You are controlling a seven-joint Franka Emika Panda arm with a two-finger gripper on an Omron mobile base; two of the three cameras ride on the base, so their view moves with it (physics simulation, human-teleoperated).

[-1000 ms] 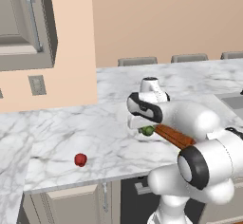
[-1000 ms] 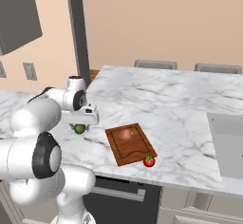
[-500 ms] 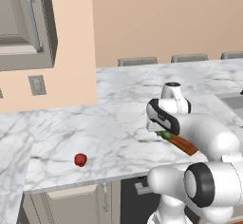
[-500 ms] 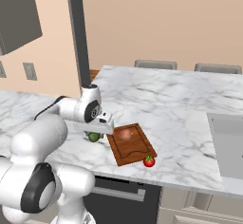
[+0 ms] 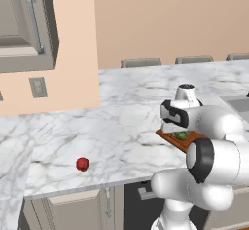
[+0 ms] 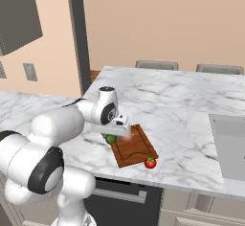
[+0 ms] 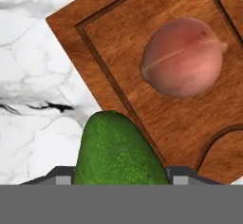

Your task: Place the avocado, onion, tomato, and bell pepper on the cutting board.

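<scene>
We count 1 of 4 done: the onion already lies on the board, just ahead of the jaws. The avocado is in hand, so that makes item 2 in progress. It hangs at the board's left edge, partly over the rim and partly over the worktop, not yet set down.

The jaws are closed on the avocado, 1 finger at each side of it, narrow but not fully shut since the fruit fills the gap. In the right base view the gripper sits low over the board's far-left corner with the green fruit under it; the left base view shows the avocado over the board too.

Left to do, as we judge it: lower and release the avocado further onto the board beside the onion, then 2 more fetches. The tomato sits on the worktop touching or just off the board's far corner from the jaws, not on it. The pepper is well apart from the jaws, alone near the worktop's front edge.
</scene>
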